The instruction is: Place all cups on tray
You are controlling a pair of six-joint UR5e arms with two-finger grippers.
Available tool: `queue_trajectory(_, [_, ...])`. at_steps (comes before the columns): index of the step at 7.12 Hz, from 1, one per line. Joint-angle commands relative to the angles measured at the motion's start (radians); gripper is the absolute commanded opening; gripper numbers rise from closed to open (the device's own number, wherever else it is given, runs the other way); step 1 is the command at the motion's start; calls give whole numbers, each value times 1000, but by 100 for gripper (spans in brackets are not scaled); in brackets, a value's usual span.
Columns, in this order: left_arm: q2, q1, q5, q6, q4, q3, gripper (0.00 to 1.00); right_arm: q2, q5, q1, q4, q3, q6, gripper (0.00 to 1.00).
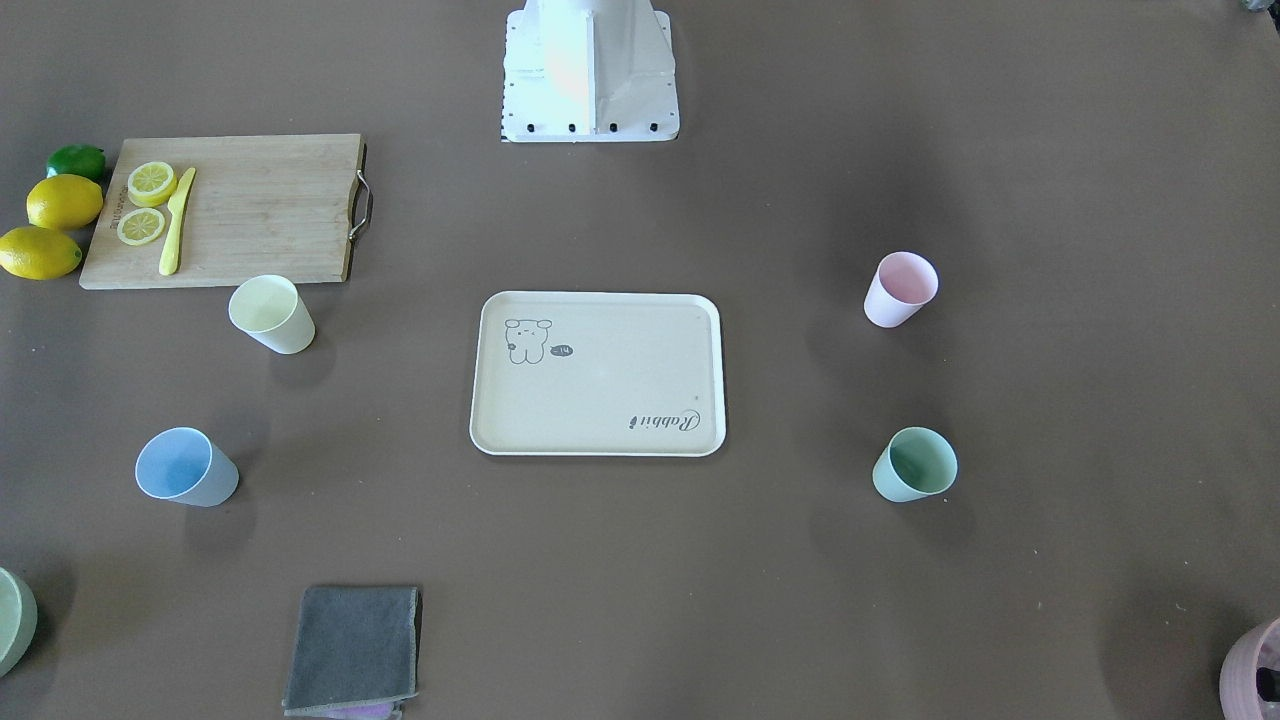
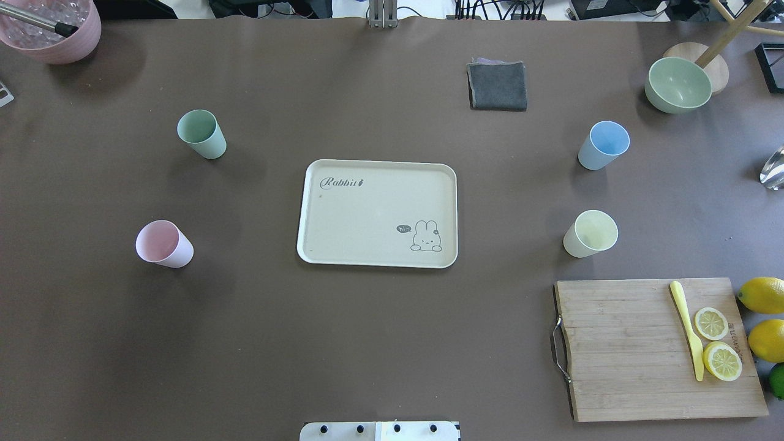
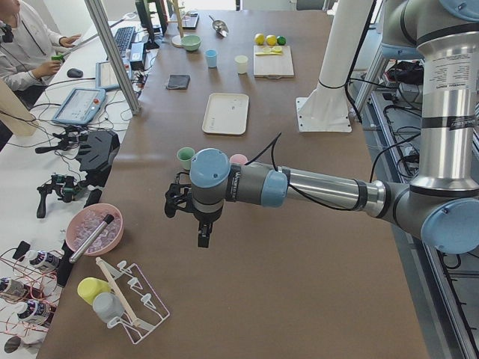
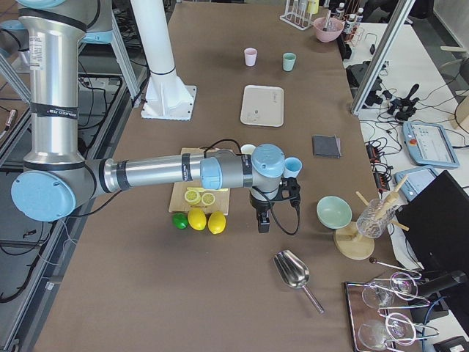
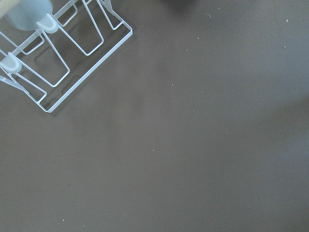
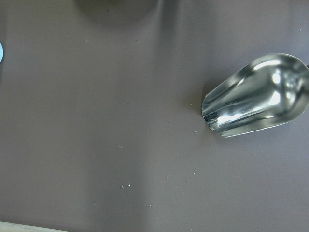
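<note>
The cream tray (image 2: pixel 373 208) lies flat at the table's middle with nothing on it, and it also shows in the front view (image 1: pixel 600 400). Four cups stand upright on the table around it: pink (image 2: pixel 163 244) and green (image 2: pixel 201 133) on my left, blue (image 2: pixel 603 144) and pale yellow (image 2: pixel 590 233) on my right. My left gripper (image 3: pixel 203 238) hangs above bare table to the left of the pink and green cups. My right gripper (image 4: pixel 262 222) hangs above the table to the right of the blue cup. Both show only in the side views, so I cannot tell whether they are open or shut.
A wooden cutting board (image 2: pixel 631 349) with lemon slices and a yellow knife lies near right, with whole lemons (image 2: pixel 762 294) beside it. A grey cloth (image 2: pixel 497 86), green bowl (image 2: pixel 678 84), pink bowl (image 2: pixel 52 27), metal scoop (image 6: pixel 256 96) and wire rack (image 5: pixel 63 53) sit around the edges.
</note>
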Motion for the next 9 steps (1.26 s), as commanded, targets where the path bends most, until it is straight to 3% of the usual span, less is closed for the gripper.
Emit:
queue_trajectory(1, [1, -2, 4, -2, -3, -11, 99, 7, 0, 0, 0, 0, -2, 100])
queue_trajectory(9, [23, 0, 10, -8, -5, -9, 99, 4, 18, 0, 0, 22, -9, 100])
